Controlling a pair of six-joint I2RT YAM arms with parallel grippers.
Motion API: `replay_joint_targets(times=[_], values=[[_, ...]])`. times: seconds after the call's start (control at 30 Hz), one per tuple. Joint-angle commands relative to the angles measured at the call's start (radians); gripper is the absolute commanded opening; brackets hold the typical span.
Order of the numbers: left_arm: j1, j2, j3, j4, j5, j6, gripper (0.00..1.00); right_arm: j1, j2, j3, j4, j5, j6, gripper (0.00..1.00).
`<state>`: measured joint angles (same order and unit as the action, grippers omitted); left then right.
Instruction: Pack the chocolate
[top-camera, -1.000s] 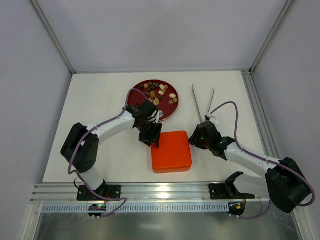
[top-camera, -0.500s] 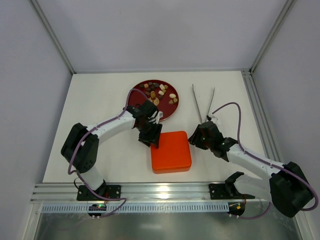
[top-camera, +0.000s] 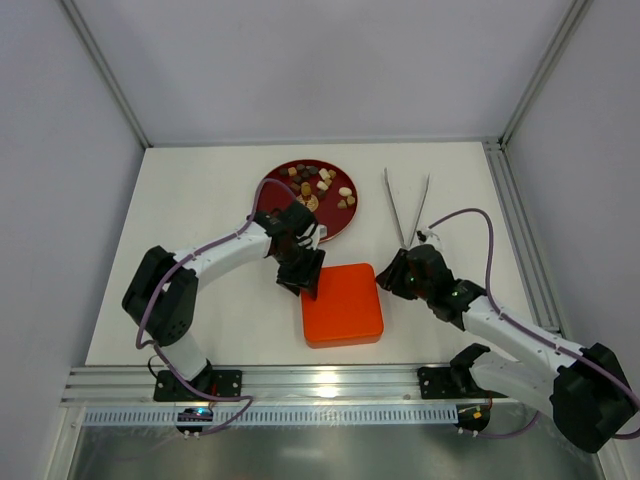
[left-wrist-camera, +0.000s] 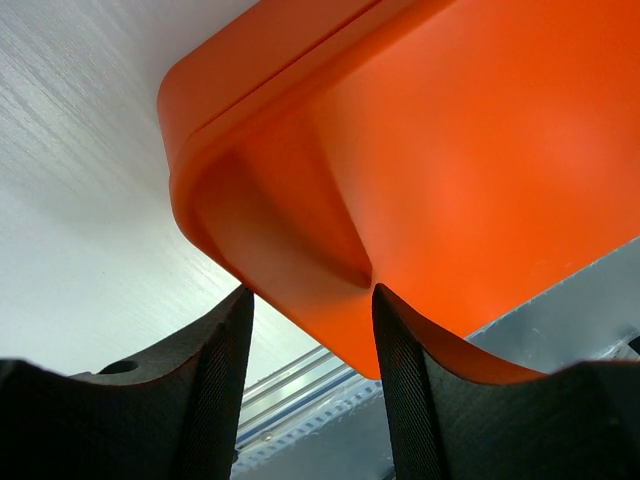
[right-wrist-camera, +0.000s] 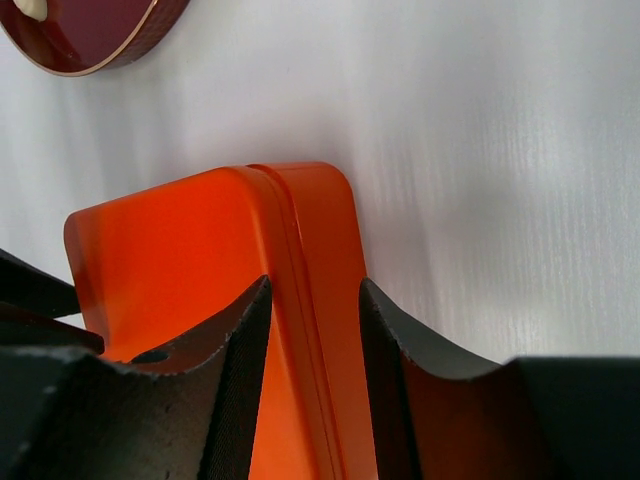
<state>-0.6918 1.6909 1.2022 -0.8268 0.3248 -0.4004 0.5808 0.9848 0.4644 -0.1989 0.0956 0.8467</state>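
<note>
Many chocolates (top-camera: 307, 188) lie jumbled on a plate (top-camera: 335, 222) (no shared axis); both jaws sit part open astride the box (top-camera: 342, 303).

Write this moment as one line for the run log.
left gripper: jaws part open astride orange box corner | right gripper: jaws astride box edge, grip unclear | chocolate: on plate

The right arm (top-camera: 520, 340) has swung its elbow and shoulder outward, toward the near right corner. Its purple cable (top-camera: 487, 225) now arcs farther right, while its end effector (top-camera: 388, 277) has turned slightly against the orange box (top-camera: 342, 303).
</note>
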Motion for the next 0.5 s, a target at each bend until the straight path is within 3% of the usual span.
replay_joint_targets(times=[0.0,0.47], values=[[-0.008,-0.005,0.042,-0.005,0.026,0.021,0.51,0.011,-0.011,0.011,0.026,-0.02,0.011,0.43],[-0.008,0.061,0.109,-0.034,0.013,0.003,0.52,0.011,-0.009,0.016,0.015,0.003,-0.011,0.47]])
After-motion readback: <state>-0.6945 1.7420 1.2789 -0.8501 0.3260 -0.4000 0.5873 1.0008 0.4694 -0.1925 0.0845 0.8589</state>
